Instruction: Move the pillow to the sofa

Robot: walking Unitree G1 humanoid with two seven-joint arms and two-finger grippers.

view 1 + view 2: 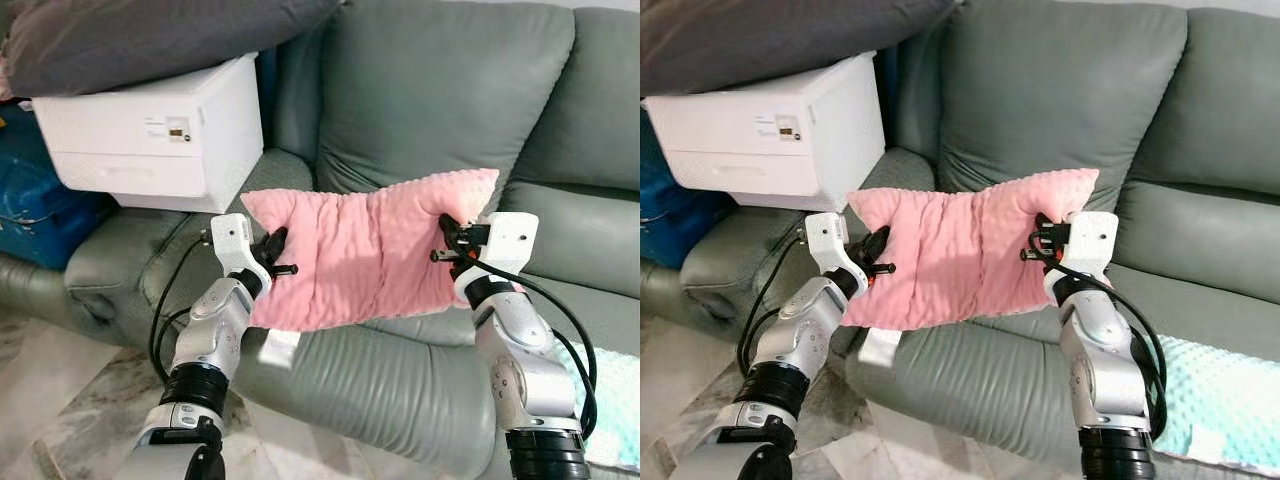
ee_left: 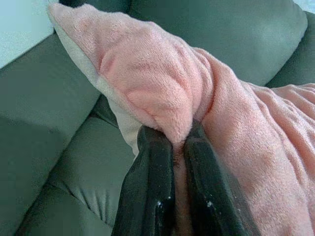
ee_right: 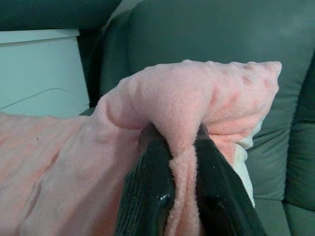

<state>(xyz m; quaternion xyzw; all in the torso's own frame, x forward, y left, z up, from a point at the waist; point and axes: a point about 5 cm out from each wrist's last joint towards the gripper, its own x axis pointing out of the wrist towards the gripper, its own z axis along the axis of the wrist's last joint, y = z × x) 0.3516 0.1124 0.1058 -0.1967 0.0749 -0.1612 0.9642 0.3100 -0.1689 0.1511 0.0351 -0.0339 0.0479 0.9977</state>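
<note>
Both tools grip the pink pillow [image 1: 370, 255]: left tool [image 1: 278, 256] pinches one end, right tool [image 1: 447, 243] the other, holding it above the grey sofa [image 1: 420, 90] seat. You should carry it further in over the cushion, lower both ends level, then release together.
</note>
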